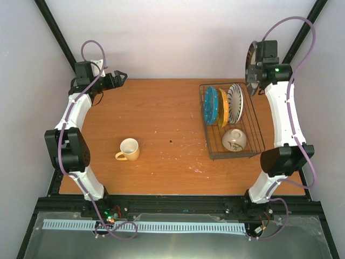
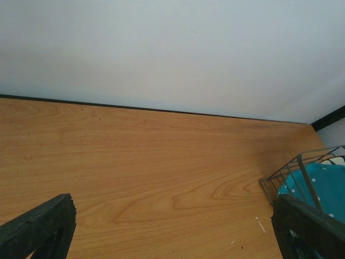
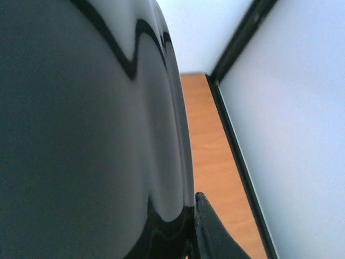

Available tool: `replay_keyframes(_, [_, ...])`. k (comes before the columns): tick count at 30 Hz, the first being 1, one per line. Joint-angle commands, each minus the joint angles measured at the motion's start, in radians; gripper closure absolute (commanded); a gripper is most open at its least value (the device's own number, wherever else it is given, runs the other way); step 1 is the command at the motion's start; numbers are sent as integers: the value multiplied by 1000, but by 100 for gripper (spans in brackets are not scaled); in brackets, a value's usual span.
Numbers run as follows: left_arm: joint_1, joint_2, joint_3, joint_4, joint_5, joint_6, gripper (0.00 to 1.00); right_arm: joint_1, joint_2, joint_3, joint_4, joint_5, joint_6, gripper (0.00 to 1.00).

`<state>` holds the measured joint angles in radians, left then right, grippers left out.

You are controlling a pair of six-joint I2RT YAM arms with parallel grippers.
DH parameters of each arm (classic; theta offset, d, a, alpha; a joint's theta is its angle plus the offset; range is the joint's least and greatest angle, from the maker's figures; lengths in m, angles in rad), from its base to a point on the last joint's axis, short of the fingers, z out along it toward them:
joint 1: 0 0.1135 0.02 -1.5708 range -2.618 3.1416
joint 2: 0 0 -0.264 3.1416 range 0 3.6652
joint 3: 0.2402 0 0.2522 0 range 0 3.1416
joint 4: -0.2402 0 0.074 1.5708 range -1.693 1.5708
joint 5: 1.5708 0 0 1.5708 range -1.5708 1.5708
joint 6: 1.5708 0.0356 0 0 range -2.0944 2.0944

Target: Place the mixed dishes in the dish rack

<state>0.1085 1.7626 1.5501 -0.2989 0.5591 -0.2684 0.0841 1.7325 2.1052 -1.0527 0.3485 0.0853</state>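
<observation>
No words, labels or numbers can be read; the dark mark on the bowl [image 1: 234, 139] is too small.

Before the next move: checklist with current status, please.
1. Grasp: right gripper closed on dark glossy plate: ok.
2. Grip firmness: cannot tell.
3. Free space in dark wire rack, right of black-and-white striped plate: ok.
4. Spare arm: left gripper open, empty, away from rack: ok.
5. Loading: small yellow mug not ok; upright on wooden table.
</observation>
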Motion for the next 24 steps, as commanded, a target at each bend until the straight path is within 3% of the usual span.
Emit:
replay_keyframes(1, [2, 10, 5, -13, 6, 30, 0, -29, -26, -17, 60, 116, -24, 97])
replay_keyframes(7, [3, 11, 7, -14, 2, 27, 0, -83, -38, -85, 73, 51, -51, 97])
replay_keyframes(24, [3, -20, -53, -8, -11, 22, 0, -89, -27, -230, 106, -55, -104, 97])
